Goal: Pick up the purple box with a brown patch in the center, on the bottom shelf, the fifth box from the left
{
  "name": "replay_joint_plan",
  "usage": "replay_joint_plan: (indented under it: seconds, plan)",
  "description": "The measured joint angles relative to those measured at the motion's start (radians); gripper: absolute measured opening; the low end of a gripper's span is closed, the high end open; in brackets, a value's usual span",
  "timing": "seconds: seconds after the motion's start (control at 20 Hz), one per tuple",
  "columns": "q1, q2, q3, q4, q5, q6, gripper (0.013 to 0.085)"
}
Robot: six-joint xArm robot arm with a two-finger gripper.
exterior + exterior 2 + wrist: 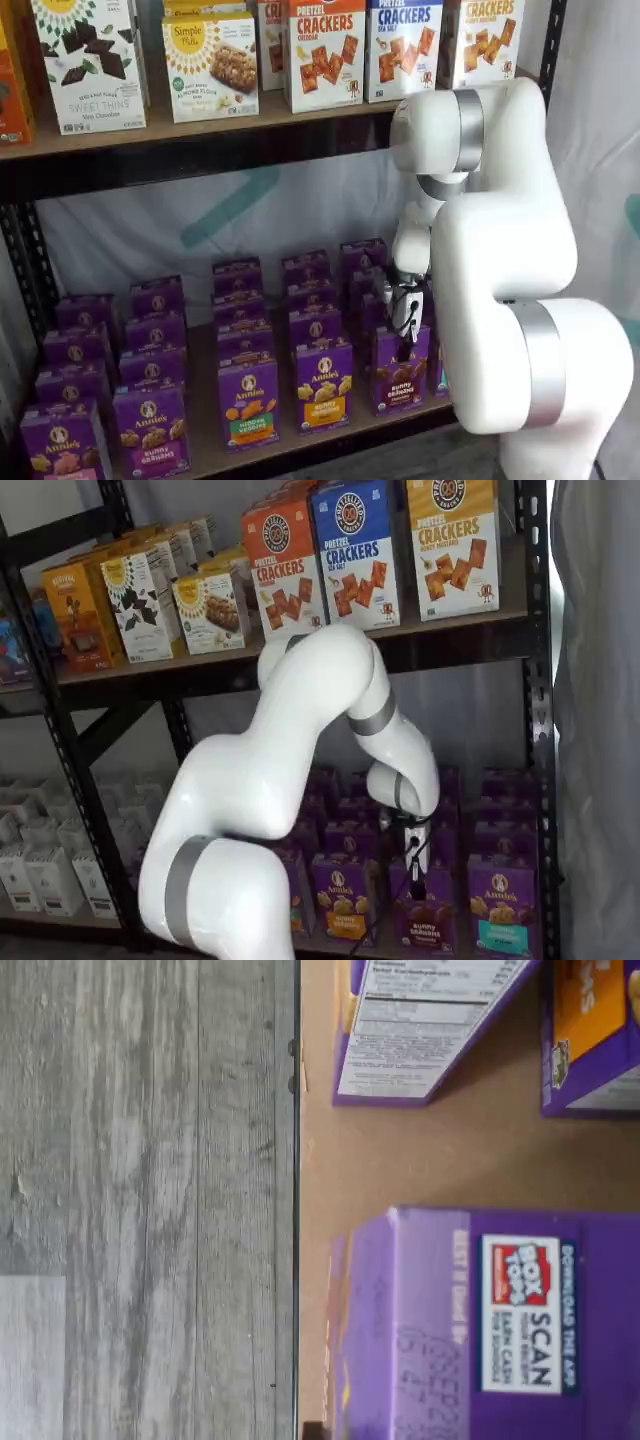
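**Inspector A:** Arm pose?

**Inspector B:** In both shelf views the white arm (500,250) folds down from a raised elbow, and its wrist drops toward the front row of the bottom shelf (300,445). The gripper (405,318) hangs at the right part of that row, right at the front of the purple box (400,370).

**Inspector A:** State of the fingers?

**Inspector B:** I cannot tell. The white body and a cable show in both shelf views, but no gap between the fingers can be made out. No box is lifted.

**Inspector A:** Position of the purple box?

**Inspector B:** Upright at the front edge of the shelf, with dark brown crackers across its middle. On its left stands the box with the orange band (322,388); in a shelf view the box with the teal band (500,905) stands on its other side.

**Inspector A:** Wrist view?

**Inspector B:** It looks down on the top flap of a purple carton (480,1325), the bare shelf board beside it and the grey floor (140,1200) beyond the shelf edge. Which carton that is, I cannot tell.
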Motion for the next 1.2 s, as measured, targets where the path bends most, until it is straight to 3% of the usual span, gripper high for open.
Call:
replay_joint_plan:
  seconds: [0.2, 0.55, 0.85, 1.0, 1.2]
  plan:
    - [0.002, -0.004, 0.008, -0.002, -0.004, 0.003, 0.061]
    - [0.004, -0.015, 0.026, 0.006, -0.009, -0.002, 0.045]
    - [0.006, -0.023, 0.042, 0.017, -0.017, -0.012, 0.045]
    - [0.006, -0.028, 0.05, 0.018, -0.017, -0.012, 0.037]
    - [0.008, -0.036, 0.065, 0.013, -0.021, -0.006, 0.037]
